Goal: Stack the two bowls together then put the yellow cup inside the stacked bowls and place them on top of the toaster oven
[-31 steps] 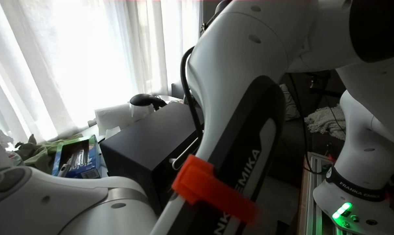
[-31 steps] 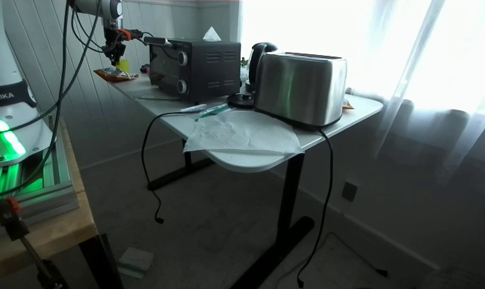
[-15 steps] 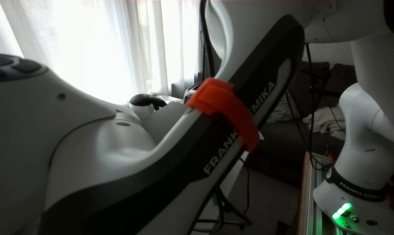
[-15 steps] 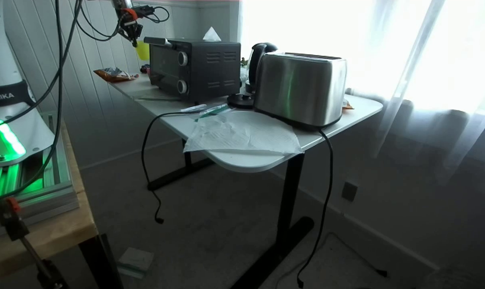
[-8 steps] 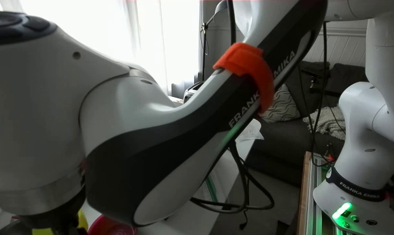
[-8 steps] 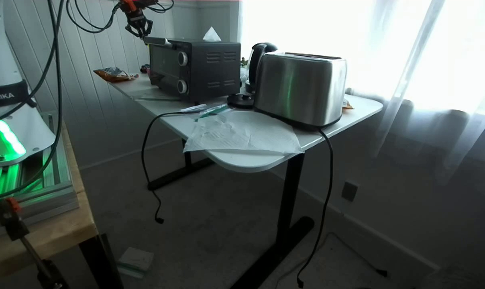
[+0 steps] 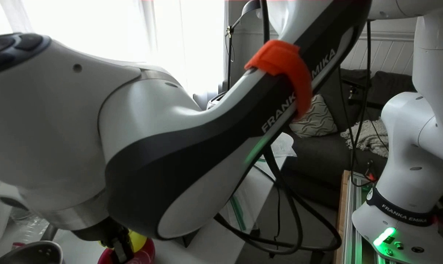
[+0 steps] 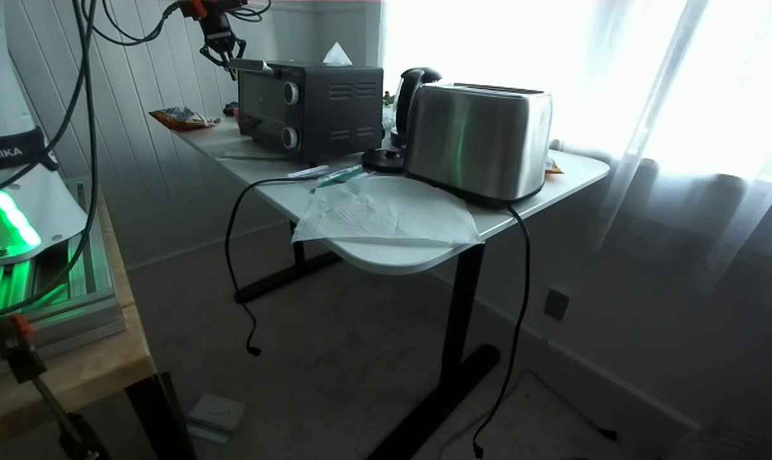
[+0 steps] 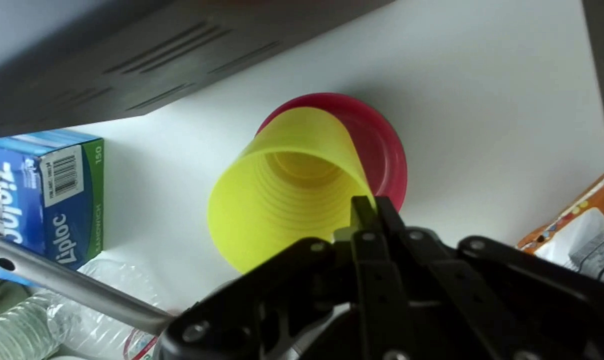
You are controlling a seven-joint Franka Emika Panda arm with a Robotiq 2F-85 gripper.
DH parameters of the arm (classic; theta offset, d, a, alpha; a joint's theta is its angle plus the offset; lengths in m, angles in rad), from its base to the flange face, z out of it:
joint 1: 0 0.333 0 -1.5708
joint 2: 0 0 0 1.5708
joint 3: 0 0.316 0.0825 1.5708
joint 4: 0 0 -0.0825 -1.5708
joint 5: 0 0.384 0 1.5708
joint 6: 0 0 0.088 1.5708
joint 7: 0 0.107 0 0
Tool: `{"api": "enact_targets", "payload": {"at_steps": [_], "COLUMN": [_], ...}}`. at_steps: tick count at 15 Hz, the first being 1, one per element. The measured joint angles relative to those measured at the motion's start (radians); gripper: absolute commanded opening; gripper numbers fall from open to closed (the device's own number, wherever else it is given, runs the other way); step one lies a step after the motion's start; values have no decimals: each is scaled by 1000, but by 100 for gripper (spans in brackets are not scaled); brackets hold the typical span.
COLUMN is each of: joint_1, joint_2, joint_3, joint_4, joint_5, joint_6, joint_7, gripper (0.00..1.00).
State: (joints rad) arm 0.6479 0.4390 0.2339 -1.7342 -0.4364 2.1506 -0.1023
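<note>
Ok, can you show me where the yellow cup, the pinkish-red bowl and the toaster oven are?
Yellow cup (image 9: 292,200): wrist view, on its ridged inside wall.
Pinkish-red bowl (image 9: 375,148): wrist view, on its inside.
Toaster oven (image 8: 323,114): in an exterior view, on its vented side.

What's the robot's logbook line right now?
gripper: shut on rim | yellow cup: held over red bowl | touching bowl: cannot tell
</note>
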Motion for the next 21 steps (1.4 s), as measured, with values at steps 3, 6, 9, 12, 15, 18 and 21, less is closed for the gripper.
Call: {"api": "enact_targets", "payload": {"at_steps": [3,6,9,12,15,18,21], "joint_1": [-22,-44,-66,-81,-92,-101,-109], "joint_2": [0,4,18,44,70,94,113], "joint_3": [17,34,48,55,63,70,76], "joint_4": [-18,-33,-48,-48,-47,-46,-43], "joint_5": [21,39,60,63,66,75,83], "joint_6": [31,67,112,143,161,165,165], "joint_7": [0,-3,-15,-30,-55,-81,-100], "gripper": [1,1,30,49,69,91,100]}}
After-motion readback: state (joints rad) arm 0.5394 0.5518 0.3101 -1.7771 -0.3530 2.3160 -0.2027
